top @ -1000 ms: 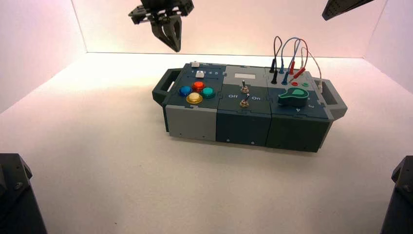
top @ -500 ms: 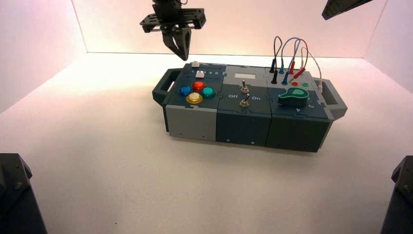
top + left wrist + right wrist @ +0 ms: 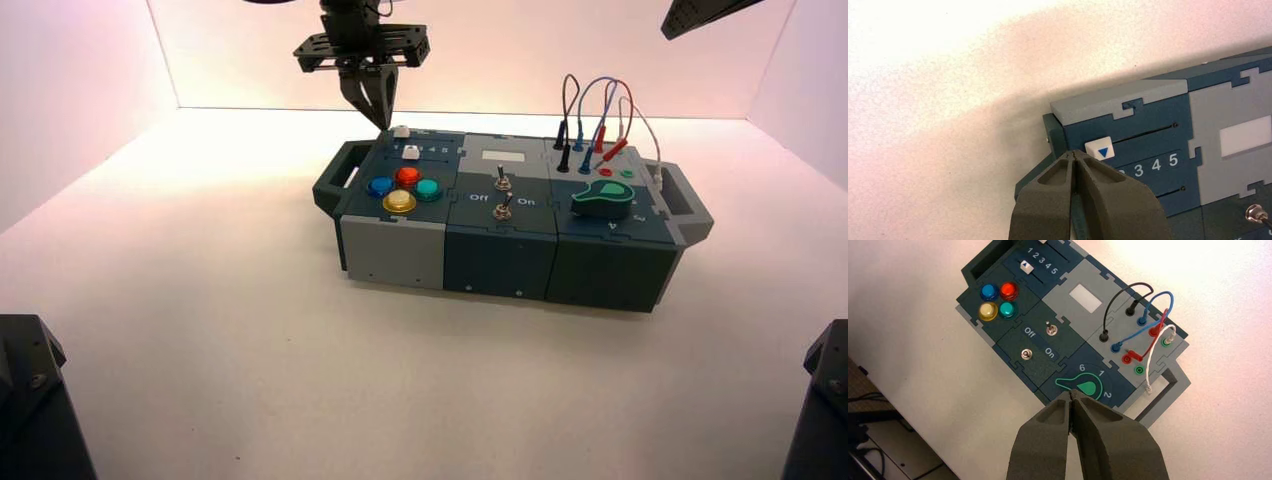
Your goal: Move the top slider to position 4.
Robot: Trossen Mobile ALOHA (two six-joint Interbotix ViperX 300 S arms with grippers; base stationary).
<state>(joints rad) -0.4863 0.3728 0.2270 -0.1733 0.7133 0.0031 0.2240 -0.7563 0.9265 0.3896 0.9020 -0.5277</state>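
The top slider [image 3: 401, 131] is a tiny white knob at the far left of the box [image 3: 400, 250]. In the left wrist view its knob [image 3: 1098, 148] carries a blue triangle and sits at the left end of its slot, left of the digit 3. Position 4 [image 3: 1156, 164] is printed below the slot, and it also shows in the right wrist view [image 3: 1048, 265]. My left gripper [image 3: 376, 108] is shut and empty, its tips [image 3: 1074, 154] just above and left of the knob, apart from it. My right gripper [image 3: 1071, 394] is shut, parked high at the right [image 3: 700, 15].
A second, squarer white slider knob [image 3: 410, 152] sits nearer the four coloured buttons [image 3: 400, 185]. Two toggle switches [image 3: 502, 195], a green dial [image 3: 603, 197] and plugged wires [image 3: 595, 110] lie to the right. The box's left handle [image 3: 335, 175] juts out below my left gripper.
My left gripper has moved right and down towards the box's far left corner, staying shut. The slider knobs and the right arm have not moved.
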